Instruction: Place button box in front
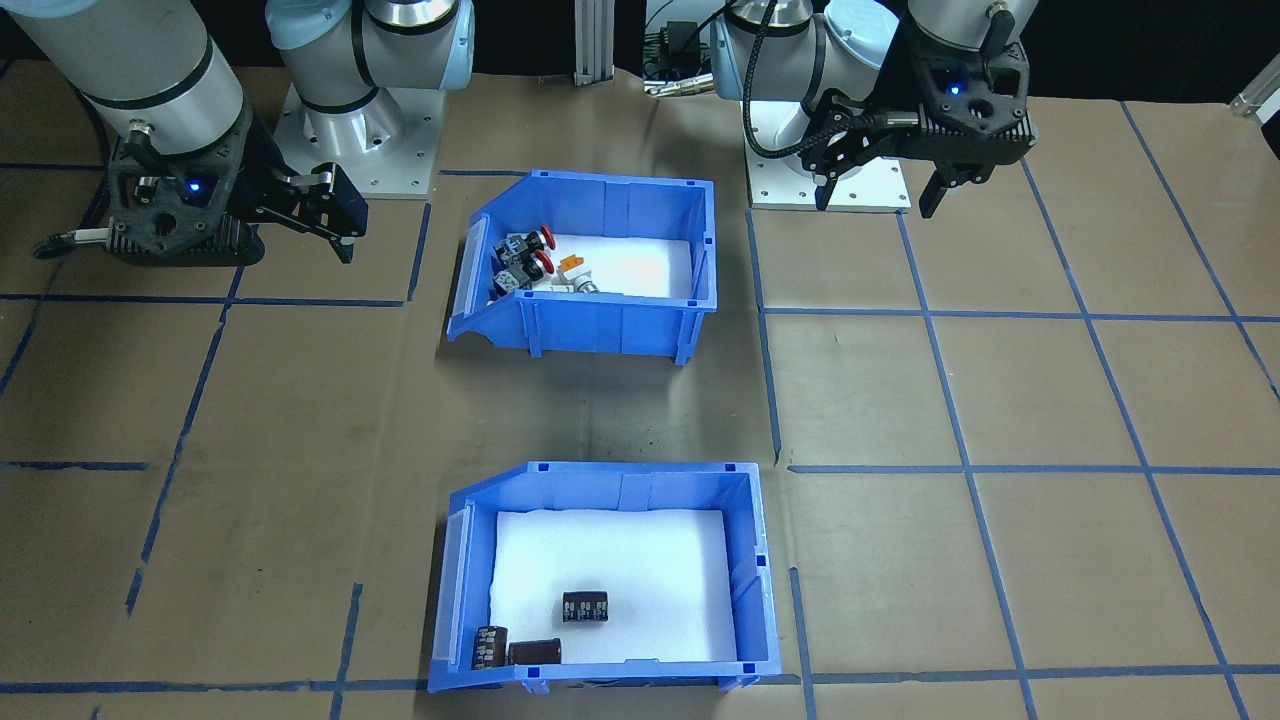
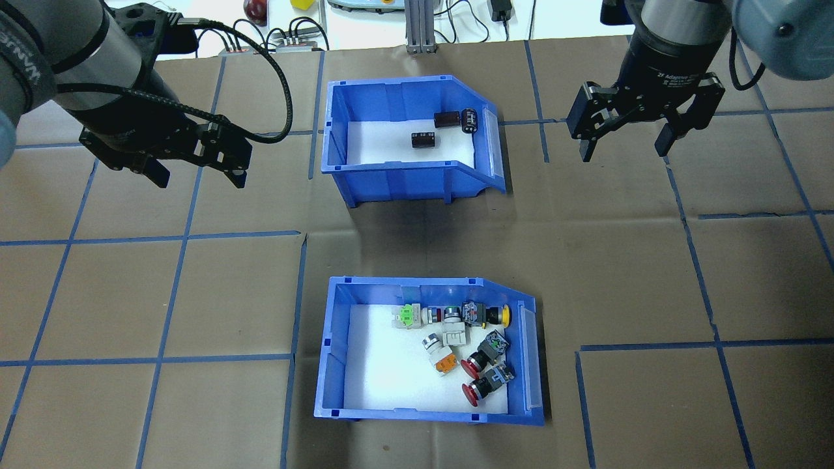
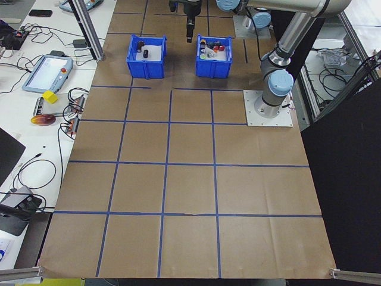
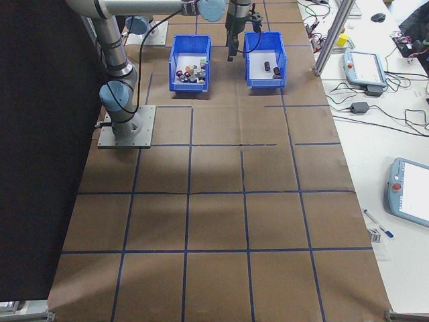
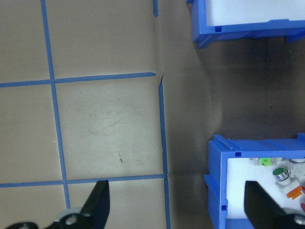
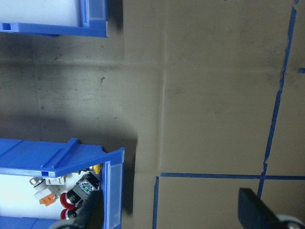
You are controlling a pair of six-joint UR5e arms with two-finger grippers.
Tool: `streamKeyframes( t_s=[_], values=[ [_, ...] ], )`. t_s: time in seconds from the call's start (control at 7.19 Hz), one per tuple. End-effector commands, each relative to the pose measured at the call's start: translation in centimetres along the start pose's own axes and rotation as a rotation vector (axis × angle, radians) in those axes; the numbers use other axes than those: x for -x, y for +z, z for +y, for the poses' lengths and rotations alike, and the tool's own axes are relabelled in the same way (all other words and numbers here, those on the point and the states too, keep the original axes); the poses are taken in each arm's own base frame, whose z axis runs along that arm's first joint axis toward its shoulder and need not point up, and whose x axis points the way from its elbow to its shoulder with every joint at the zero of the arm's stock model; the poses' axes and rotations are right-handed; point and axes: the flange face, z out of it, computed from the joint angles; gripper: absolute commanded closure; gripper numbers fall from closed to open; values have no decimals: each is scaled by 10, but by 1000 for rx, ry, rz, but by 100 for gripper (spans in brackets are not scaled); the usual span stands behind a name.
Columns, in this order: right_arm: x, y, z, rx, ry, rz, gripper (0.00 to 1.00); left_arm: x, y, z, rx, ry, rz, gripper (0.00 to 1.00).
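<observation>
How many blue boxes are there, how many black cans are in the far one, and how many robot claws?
Blue boxes: 2, the button box and the other box
Black cans: 3
Claws: 2, the left gripper and the right gripper
Total: 7

Second blue bin (image 2: 404, 174) with dark cylinders (image 2: 423, 139)

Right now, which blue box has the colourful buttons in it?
The button box, the one nearer the robot. It holds red, yellow, orange and green buttons; the far box holds only dark cylinders.
</observation>
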Motion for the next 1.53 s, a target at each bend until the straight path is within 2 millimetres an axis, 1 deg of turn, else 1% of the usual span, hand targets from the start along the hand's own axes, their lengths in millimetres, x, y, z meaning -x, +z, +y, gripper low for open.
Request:
streamKeyframes(
  t_s=[0.0, 0.14, 0.42, 0.56, 0.7, 0.83, 0.97, 1.11, 1.25, 1.39],
  values=[
    [0, 0, 0, 1, 0, -1, 0, -1, 2, -1, 2, 1, 4, 0],
    [0, 1, -1, 1, 0, -3, 0, -1, 0, 1, 0, 1, -2, 0],
    [1, 0, 0, 1, -1, -3, 0, 0, 3, -1, 6, 1, -1, 0],
    [0, -2, 0, -4, -6, -1, 0, 0, -2, 3, -6, -2, -7, 0],
    [0, -9, 1, -14, -23, 7, 0, 1, -10, 6, -21, -15, -15, 0],
    [2, -6, -1, -7, -29, -2, 0, 4, -5, 2, -10, -59, -3, 0],
    [6, -5, -3, -12, -78, -13, 0, 6, -3, 5, -1, -189, -19, 0],
    [8, -7, -11, -56, -240, -27, 0, 13, 13, -4, 25, -238, -88, 0],
    [7, -1, -21, -60, -307, -23, 0, 13, 25, -1, 41, -360, -94, 0],
    [9, 11, -41, -77, -353, -21, 0, 10, 36, 2, 19, -569, -68, 0]
  ],
)
